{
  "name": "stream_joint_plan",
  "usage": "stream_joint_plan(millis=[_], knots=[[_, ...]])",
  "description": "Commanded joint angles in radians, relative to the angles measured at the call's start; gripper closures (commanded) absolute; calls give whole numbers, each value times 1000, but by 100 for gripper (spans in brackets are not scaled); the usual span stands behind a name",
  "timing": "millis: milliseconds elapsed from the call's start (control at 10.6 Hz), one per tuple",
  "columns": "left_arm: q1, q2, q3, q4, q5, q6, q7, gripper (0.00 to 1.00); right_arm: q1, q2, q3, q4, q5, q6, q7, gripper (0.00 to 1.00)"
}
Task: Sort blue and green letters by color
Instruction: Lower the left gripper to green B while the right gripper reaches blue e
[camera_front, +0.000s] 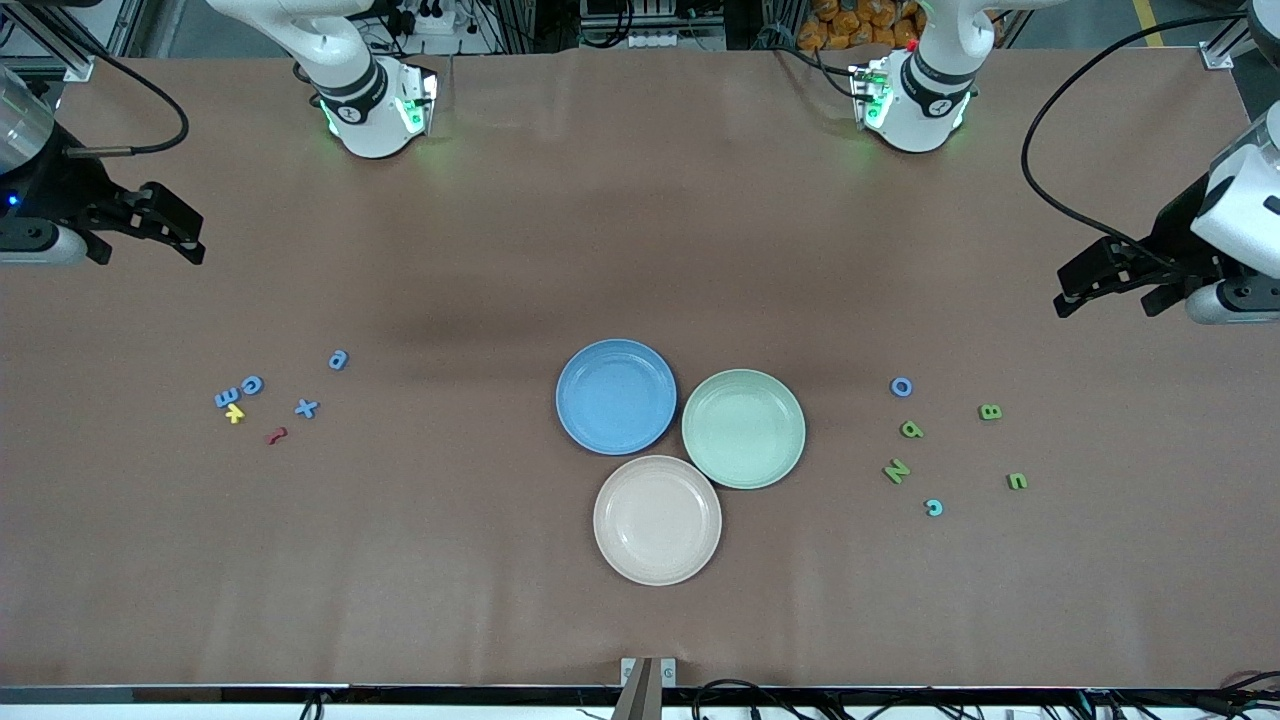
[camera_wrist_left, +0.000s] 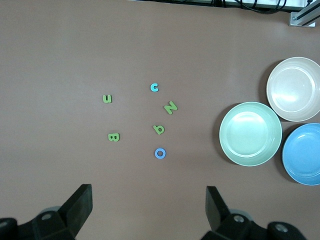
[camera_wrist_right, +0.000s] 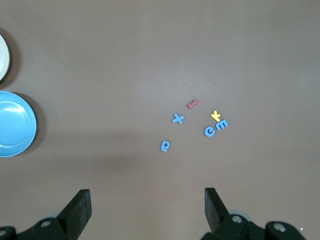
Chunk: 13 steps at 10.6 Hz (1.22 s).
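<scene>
Several blue letters (camera_front: 306, 408) lie scattered toward the right arm's end of the table, also in the right wrist view (camera_wrist_right: 178, 119). Several green letters (camera_front: 896, 470) lie toward the left arm's end, with a blue O (camera_front: 901, 386) and a light blue c (camera_front: 933, 507) among them; the left wrist view shows the green letters (camera_wrist_left: 170, 107) too. My right gripper (camera_front: 150, 245) (camera_wrist_right: 146, 192) hovers open and empty at its end of the table. My left gripper (camera_front: 1105, 300) (camera_wrist_left: 149, 192) hovers open and empty at the other end.
Three empty plates touch at the table's middle: a blue plate (camera_front: 616, 396), a green plate (camera_front: 743, 428), and a beige plate (camera_front: 657, 519) nearest the front camera. A yellow letter (camera_front: 235, 413) and a red squiggly letter (camera_front: 276, 436) lie among the blue ones.
</scene>
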Motion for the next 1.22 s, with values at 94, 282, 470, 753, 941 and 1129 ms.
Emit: stream_joint_plan(millis=[94, 282, 470, 753, 941, 1129], knots=[[4, 1, 1, -3, 16, 5, 20, 0, -12, -11, 6, -10, -17, -4, 3, 0], [5, 3, 1, -5, 16, 5, 20, 0, -12, -9, 6, -13, -17, -1, 2, 0], [7, 12, 2, -5, 16, 5, 21, 0, -37, -9, 3, -61, -17, 10, -1, 0], [7, 73, 5, -6, 35, 6, 20, 0, -90, -3, 3, -208, -17, 134, -3, 0], [25, 117, 7, -31, 79, 72, 20, 0, -114, -1, 3, -303, -17, 244, -3, 0], [54, 183, 7, -29, 78, 111, 30, 0, -123, 2, 3, -444, -15, 410, 0, 0]])
